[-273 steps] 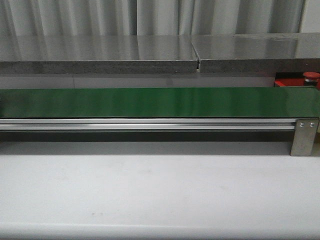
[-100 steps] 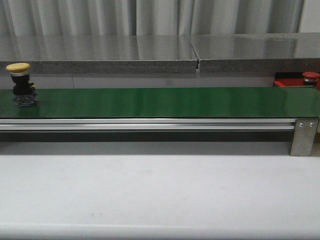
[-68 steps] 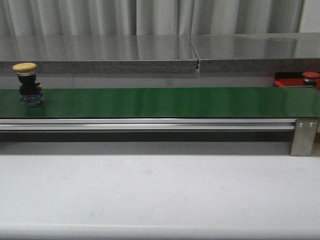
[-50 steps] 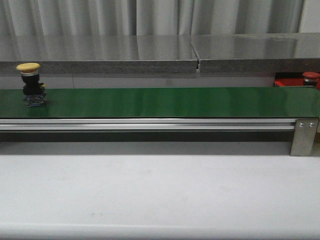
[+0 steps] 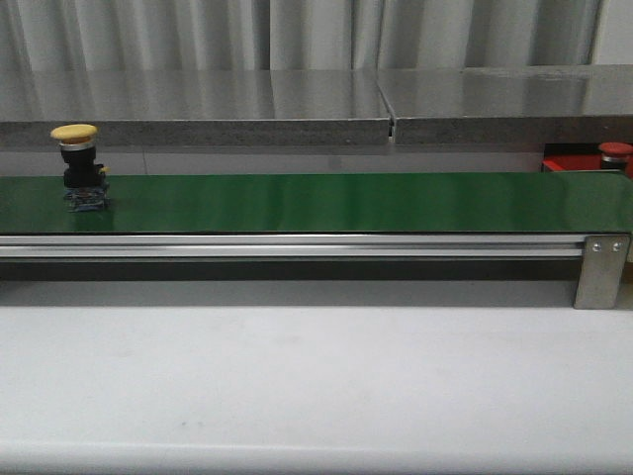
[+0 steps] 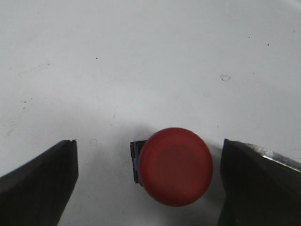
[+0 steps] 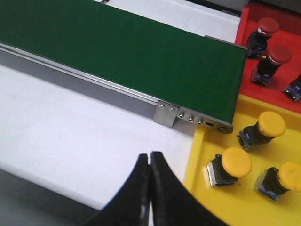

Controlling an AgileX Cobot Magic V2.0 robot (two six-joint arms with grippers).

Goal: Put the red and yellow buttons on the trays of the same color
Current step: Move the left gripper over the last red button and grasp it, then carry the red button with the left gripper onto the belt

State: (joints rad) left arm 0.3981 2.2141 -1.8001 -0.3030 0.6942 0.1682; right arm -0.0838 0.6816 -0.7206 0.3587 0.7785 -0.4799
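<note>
**Q:** Front view: what has changed?

**A:** A yellow button (image 5: 75, 132) now stands upright on the green belt (image 5: 326, 202), near its left end. A few seconds ago that stretch of belt was bare; over the last second the button has ridden steadily rightward. Neither of my grippers shows in this view. At the far right, a red cap (image 5: 615, 149) peeks over the belt's end beside a sliver of the red tray (image 5: 564, 163).

**Q:** Left wrist view?

**A:** My left gripper (image 6: 148, 181) hangs released, jaws spread wide, over a white surface. A red button (image 6: 174, 165) lies between the fingers (image 6: 44, 176), nearer one than the other, touching neither as far as I can tell. I judge it is waiting to be picked up and carried to the red tray.

**Q:** Right wrist view?

**A:** My right gripper (image 7: 150, 181) is clenched on nothing, fingertips pressed together, above the white table (image 7: 70, 132) near the belt's end bracket (image 7: 165, 113). Beside it lies a yellow tray (image 7: 197, 165) that holds three yellow buttons (image 7: 233, 162), and beyond it the red tray holds at least two red buttons (image 7: 277, 54).

**Q:** What does the change mean for the task?

**A:** My judgement: the new yellow button is travelling toward my right side, so my right gripper must open and meet it near the belt's end, then set it in the yellow tray.
</note>
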